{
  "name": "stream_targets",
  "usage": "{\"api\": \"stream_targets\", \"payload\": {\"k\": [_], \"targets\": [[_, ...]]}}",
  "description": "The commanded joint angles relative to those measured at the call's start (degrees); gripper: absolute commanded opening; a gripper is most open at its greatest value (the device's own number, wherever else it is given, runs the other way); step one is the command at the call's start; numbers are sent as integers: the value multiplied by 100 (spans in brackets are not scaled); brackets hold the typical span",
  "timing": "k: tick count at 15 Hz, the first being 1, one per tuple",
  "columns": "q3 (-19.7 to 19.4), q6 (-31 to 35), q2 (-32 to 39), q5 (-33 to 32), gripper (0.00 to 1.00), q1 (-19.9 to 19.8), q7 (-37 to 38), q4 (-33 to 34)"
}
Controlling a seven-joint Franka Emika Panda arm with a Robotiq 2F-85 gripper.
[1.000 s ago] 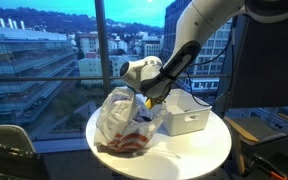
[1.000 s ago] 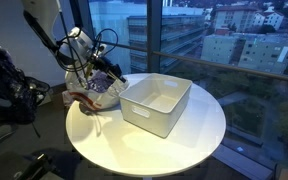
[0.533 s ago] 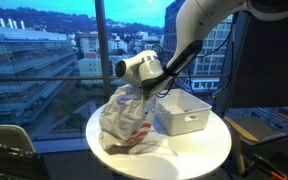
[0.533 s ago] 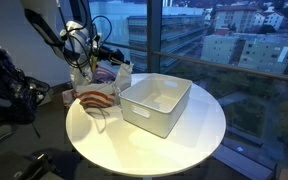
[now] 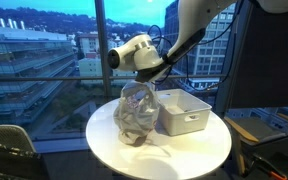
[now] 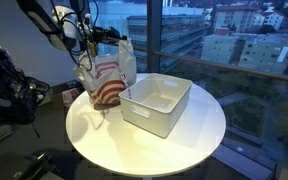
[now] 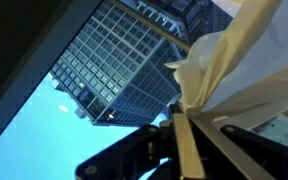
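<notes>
My gripper (image 5: 150,80) is shut on the top of a white plastic bag (image 5: 137,112) with red stripes (image 6: 108,82) and holds it up, so the bag hangs nearly upright with its bottom at the round white table (image 5: 199,152). In the wrist view the gathered bag top (image 7: 224,70) is pinched between my fingers (image 7: 189,148). The bag hangs right beside a white plastic bin (image 6: 156,103), at its end away from the window side. What is inside the bag I cannot make out.
The white bin (image 5: 188,110) stands open on the table (image 6: 174,150). Large windows with a city view run close behind the table. A chair with dark things (image 6: 9,95) stands off the table's edge, and cables hang near my arm (image 6: 54,20).
The bag, slumped on the table a second ago, has been lifted by its top and now hangs upright. My gripper has risen with it and stayed shut.
</notes>
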Motion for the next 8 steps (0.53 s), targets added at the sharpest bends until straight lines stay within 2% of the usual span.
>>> {"api": "stream_targets", "payload": {"k": [1,7,8], "targets": [[216,-278,-272,-349,3,-115,287,-39],[389,61,-69,1,6,-559,65,26],[489,161,-119,224,29,-642,-48,-23]]}}
